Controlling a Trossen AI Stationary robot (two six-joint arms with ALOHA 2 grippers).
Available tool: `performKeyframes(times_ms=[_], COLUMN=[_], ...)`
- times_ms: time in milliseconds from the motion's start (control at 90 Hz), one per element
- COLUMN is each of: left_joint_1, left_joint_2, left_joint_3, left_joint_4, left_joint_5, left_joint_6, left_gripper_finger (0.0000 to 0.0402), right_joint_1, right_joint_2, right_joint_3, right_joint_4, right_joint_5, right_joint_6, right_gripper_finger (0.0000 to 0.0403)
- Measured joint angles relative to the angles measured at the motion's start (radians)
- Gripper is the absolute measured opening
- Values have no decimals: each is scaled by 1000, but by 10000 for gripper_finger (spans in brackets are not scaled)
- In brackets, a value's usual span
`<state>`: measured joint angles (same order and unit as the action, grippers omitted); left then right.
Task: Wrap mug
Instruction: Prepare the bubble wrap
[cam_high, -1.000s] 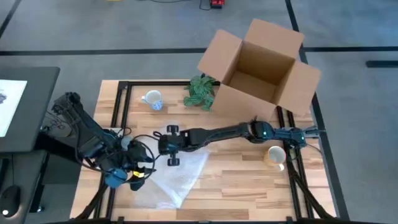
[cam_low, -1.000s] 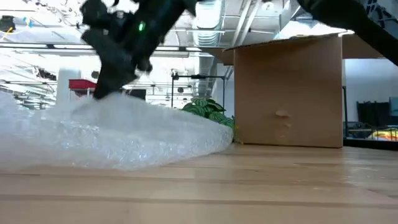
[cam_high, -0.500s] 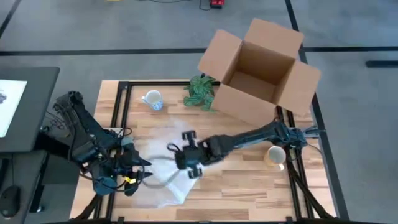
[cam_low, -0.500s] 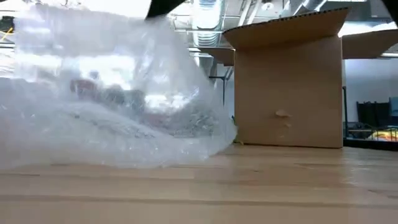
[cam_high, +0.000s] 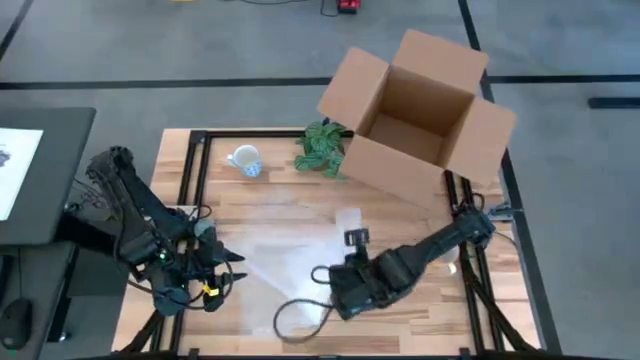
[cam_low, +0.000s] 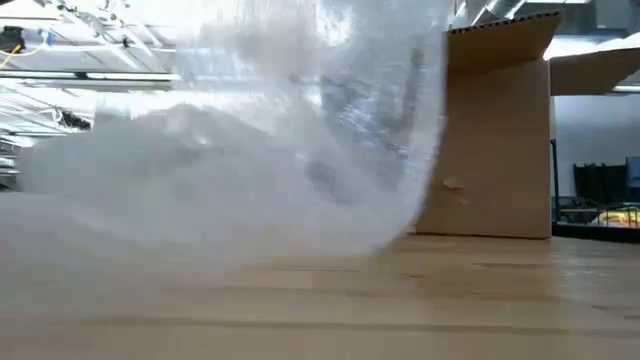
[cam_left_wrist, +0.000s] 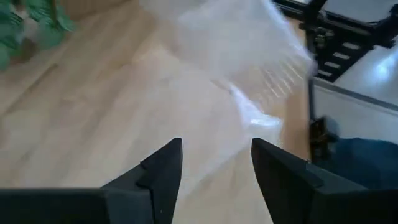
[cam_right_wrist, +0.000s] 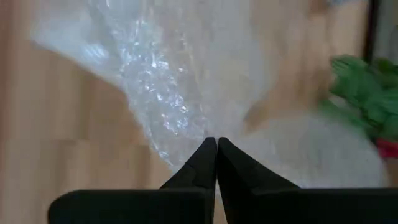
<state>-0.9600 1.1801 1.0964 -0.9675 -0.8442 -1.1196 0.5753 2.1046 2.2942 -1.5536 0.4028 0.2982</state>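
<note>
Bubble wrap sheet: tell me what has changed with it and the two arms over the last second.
The right gripper, shut on the clear bubble wrap sheet, has swept up and to the right, dragging and lifting the sheet, which now billows before the low camera. The left gripper, open, stayed in about the same place. The white mug, green plant and cardboard box stayed put.

The right gripper (cam_right_wrist: 216, 146) is held well above the table on a bent arm, its dark fingers pinched together. The left gripper (cam_left_wrist: 216, 163) is kept at the left side, fingers parted.
</note>
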Motion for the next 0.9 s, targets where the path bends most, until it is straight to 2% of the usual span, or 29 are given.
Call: performKeyframes(times_ms=[100, 189, 411, 578, 778, 900], left_joint_1=[21, 73, 276, 357, 384, 412], left_joint_2=[0, 0, 15, 117, 310, 413], left_joint_3=[-69, -135, -281, -309, -310, -295], left_joint_4=[61, 171, 592, 720, 812, 804], left_joint_5=[20, 116, 373, 515, 527, 470], left_joint_6=[70, 226, 711, 1079, 1248, 1209], left_gripper_finger=[173, 173, 173, 173, 179, 181], right_joint_1=[45, 64, 79, 71, 70, 70], right_joint_2=[-28, -70, -118, -110, -108, -108], right_joint_3=[-3, -25, -38, -39, -39, -39], right_joint_4=[-21, -2, -3, -13, -17, -16], right_joint_5=[-5, 19, 93, 96, 96, 96], right_joint_6=[48, 71, 111, 112, 114, 114], right_gripper_finger=[0, 0, 0, 0, 0, 0])
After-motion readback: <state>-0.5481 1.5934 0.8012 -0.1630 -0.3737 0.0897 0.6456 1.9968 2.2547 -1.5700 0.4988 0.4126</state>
